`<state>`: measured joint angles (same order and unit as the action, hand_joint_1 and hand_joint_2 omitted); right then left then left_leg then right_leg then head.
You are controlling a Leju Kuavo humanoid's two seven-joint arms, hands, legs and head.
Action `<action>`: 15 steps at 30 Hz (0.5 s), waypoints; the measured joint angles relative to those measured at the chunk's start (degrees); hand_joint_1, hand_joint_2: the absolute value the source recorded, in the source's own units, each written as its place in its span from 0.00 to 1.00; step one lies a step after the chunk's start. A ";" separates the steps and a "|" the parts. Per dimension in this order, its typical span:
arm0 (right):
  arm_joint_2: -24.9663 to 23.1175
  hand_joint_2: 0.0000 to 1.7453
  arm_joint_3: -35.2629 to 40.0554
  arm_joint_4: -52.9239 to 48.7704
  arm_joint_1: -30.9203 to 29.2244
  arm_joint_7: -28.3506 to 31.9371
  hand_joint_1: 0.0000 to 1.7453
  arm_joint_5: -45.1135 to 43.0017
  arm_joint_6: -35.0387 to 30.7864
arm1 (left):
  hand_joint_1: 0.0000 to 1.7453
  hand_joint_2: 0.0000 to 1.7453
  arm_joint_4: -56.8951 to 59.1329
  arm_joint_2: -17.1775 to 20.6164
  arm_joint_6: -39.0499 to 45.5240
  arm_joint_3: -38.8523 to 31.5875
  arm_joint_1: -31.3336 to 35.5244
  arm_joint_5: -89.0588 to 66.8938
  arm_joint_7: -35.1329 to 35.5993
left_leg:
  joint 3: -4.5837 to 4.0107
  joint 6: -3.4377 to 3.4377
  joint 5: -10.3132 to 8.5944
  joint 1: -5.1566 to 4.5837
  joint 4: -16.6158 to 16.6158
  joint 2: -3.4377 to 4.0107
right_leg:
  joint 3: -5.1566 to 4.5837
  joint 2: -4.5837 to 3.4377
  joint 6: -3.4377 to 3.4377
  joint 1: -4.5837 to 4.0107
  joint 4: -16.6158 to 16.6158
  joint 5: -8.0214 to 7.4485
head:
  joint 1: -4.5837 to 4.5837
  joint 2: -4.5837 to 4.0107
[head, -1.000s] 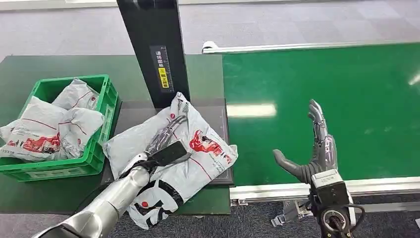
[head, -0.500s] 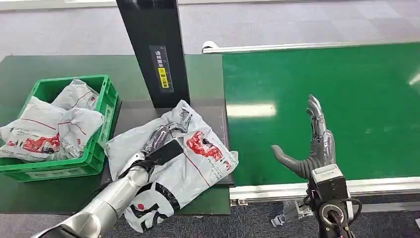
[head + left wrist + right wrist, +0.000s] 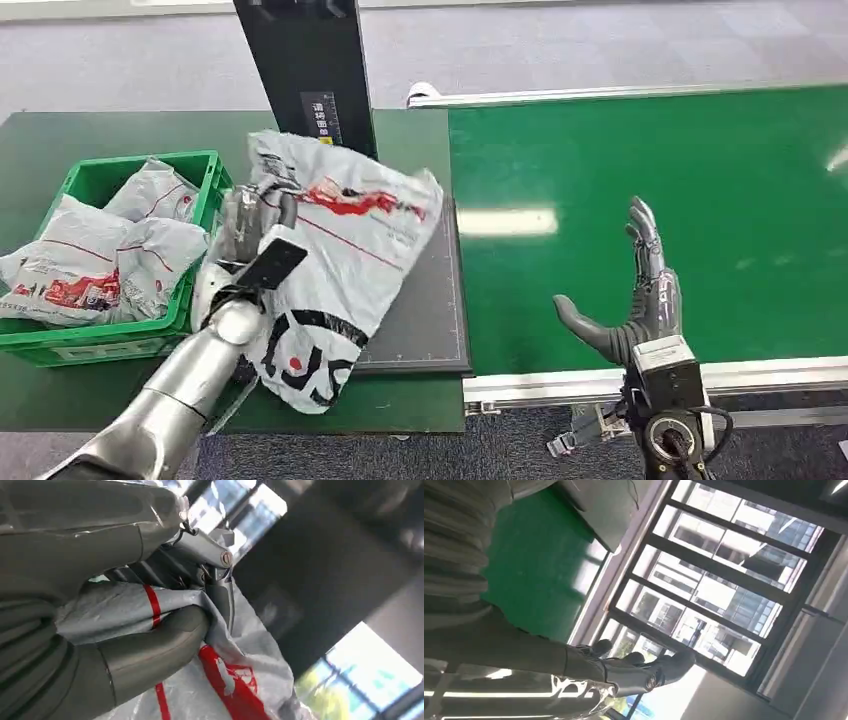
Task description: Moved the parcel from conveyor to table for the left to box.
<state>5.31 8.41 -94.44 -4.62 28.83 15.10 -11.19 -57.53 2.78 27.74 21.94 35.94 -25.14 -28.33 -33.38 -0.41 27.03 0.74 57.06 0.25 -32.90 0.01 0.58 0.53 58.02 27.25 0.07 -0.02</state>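
While the left hand (image 3: 252, 235) grips it: the parcel (image 3: 335, 250) hangs lifted off the table, a grey plastic mailer with red and black print, its lower end drooping below the wrist toward the table's near edge.
Left hand: fingers closed on a bunched fold at the parcel's upper part; in the left wrist view the thumb (image 3: 165, 640) presses the grey film with its red stripe against the darker fingers (image 3: 210, 565) (the grasp is plain there).
Parcel relative to left hand: it spreads out from the grip toward the conveyor side and hangs down past the forearm, in front of the black post (image 3: 305, 90).
Green crate (image 3: 205, 215): just beside the left hand, on its outer side, holding other grey parcels (image 3: 100, 255) of the same kind; whether the hand touches the crate's rim I cannot tell.
Black mat (image 3: 425, 320): on the table under and beyond the hanging parcel, on the side toward the right hand.
Right hand (image 3: 635, 300): open and holding nothing, fingers straight and pointing away from the robot, thumb stuck out toward the left hand; it hovers over the near edge of the green conveyor (image 3: 650, 180), well apart from the parcel.
Right wrist view: dark fingers (image 3: 644, 667) extended against windows and a strip of green belt.
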 measured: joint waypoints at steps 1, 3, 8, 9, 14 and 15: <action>0.00 1.00 0.00 0.00 0.12 0.00 0.00 0.00 -0.06 | 1.00 1.00 -1.63 0.46 0.00 -0.59 -0.02 0.00 0.15 | 0.00 0.00 0.00 0.00 0.00 0.00 | 0.00 0.00 0.00 0.00 0.00 0.00 | -0.02 0.00; 0.00 1.00 0.00 0.00 0.28 0.00 0.00 0.00 -0.11 | 1.00 1.00 -3.81 1.07 0.00 -1.16 -0.11 -0.02 0.28 | -0.02 0.00 0.00 0.00 0.00 -0.01 | 0.00 0.00 0.00 0.00 0.00 0.00 | 0.00 0.00; -0.07 1.00 -0.02 -0.04 0.66 0.00 0.00 0.28 -0.46 | 1.00 1.00 -7.11 1.77 2.64 -2.33 -0.69 -0.20 -0.77 | -0.01 0.00 0.00 -0.01 0.00 -0.01 | 0.01 0.00 0.00 0.01 0.00 0.00 | 0.00 0.02; -0.11 1.00 -0.09 -0.18 1.11 0.04 0.00 0.61 -0.74 | 1.00 1.00 -8.00 1.97 3.88 -2.82 -0.97 -0.26 -1.07 | -0.01 0.00 0.00 -0.01 0.00 -0.01 | 0.00 0.00 0.00 0.01 0.00 0.00 | 0.02 0.00; -1.22 1.00 -0.90 -2.67 5.20 0.50 0.00 3.15 -1.59 | 1.00 1.00 -15.06 3.19 6.43 -8.00 -1.91 -6.15 2.28 | -0.04 -0.01 0.01 0.03 -0.01 0.01 | -0.05 0.00 -0.02 -0.02 0.00 0.02 | -0.02 0.00; -1.53 1.00 -1.07 -3.23 5.78 0.50 0.00 3.58 -1.51 | 1.00 1.00 -16.36 3.43 7.34 -9.61 -1.90 -9.43 3.58 | -0.03 -0.02 0.02 0.03 -0.02 0.02 | -0.05 0.00 -0.03 -0.03 0.00 0.02 | 0.02 0.02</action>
<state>3.78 7.34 -97.68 1.16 29.33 18.69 -12.70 -73.89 6.21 35.08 12.33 34.04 -34.56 -24.75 -33.41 -0.43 27.04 0.77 57.05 0.26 -32.95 0.01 0.56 0.50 58.02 27.27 0.09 0.00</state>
